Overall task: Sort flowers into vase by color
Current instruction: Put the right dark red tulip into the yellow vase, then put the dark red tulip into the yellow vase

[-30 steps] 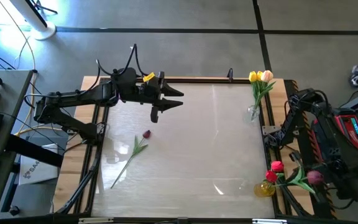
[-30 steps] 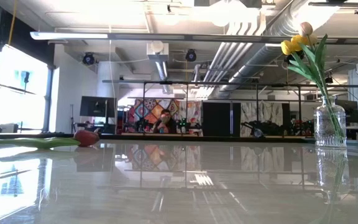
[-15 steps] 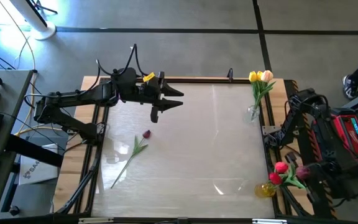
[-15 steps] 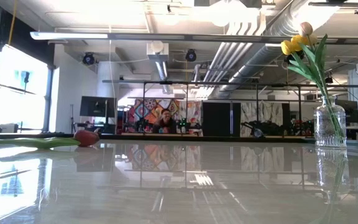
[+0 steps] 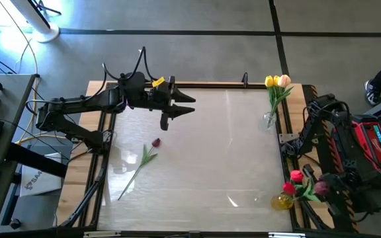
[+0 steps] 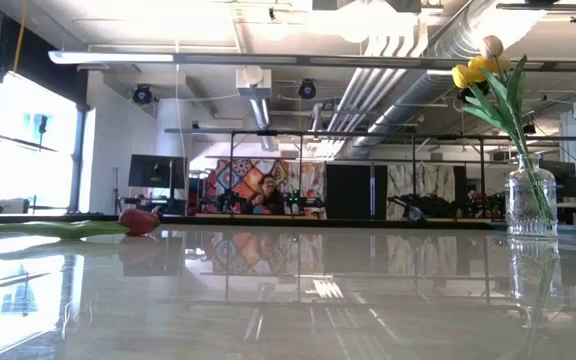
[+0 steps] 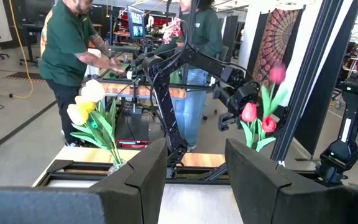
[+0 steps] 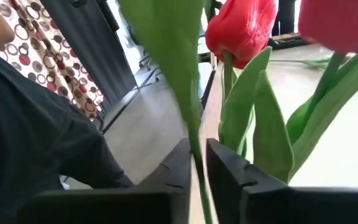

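Inspector A: Right gripper (image 8: 196,165)?

Inspector B: At the table's (image 5: 197,178) near right corner, beside the yellow vase (image 5: 282,200) holding red tulips (image 5: 292,182). Its fingers are nearly together around a green stem (image 8: 188,112); the pink tulip (image 5: 321,188) sits at the gripper.

Inspector A: Left gripper (image 5: 177,110)?

Inspector B: Above the far left part, fingers apart, holding nothing. The maroon tulip (image 5: 155,142) lies on the surface nearer the front edge, well apart from it. Yellow and peach tulips (image 5: 277,81) stand in the clear vase (image 5: 270,119) at the far right corner.

No text, label, brand or number can be read anywhere. A grey sheet (image 5: 37,180) lying beside the bench carries dark lettering, and a distant monitor (image 7: 136,22) glows, both too small to make out.
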Motion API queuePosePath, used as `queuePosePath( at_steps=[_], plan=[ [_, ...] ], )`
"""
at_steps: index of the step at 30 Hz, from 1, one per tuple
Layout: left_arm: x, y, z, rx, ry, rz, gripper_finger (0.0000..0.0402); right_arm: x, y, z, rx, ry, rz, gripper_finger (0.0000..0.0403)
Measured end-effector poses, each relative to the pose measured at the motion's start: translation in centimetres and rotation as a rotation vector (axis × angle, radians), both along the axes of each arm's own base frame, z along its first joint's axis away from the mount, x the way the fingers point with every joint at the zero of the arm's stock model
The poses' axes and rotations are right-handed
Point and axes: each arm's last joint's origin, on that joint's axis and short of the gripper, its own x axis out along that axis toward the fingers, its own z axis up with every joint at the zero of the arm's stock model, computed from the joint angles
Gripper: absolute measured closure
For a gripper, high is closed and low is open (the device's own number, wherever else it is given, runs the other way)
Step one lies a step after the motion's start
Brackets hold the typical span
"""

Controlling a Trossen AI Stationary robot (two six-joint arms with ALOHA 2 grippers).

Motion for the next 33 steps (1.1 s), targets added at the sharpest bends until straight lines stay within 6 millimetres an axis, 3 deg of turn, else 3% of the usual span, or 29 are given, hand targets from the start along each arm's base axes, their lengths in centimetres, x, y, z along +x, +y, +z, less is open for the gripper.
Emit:
queuePosePath(
  at_steps=[7,12,21,33],
  plan=[
    [0.0,0.0,0.0,0.000,0.000,0.000,0.0250,-0.1,0.3,0.2,0.032,0.013,0.002,0.0276],
    [0.0,0.0,0.0,0.000,0.000,0.000,0.0250,-0.3,0.5,2.3,0.075,0.145,0.019,0.0241],
    [0.0,0.0,0.0,0.000,0.000,0.000,0.0250,-0.2,0.0,7.4,0.115,0.255,0.070,0.0259],
    [0.0,0.0,0.0,0.000,0.000,0.000,0.0250,0.0,-0.5,13.0,0.104,0.154,0.137,0.0275]
  ],
)
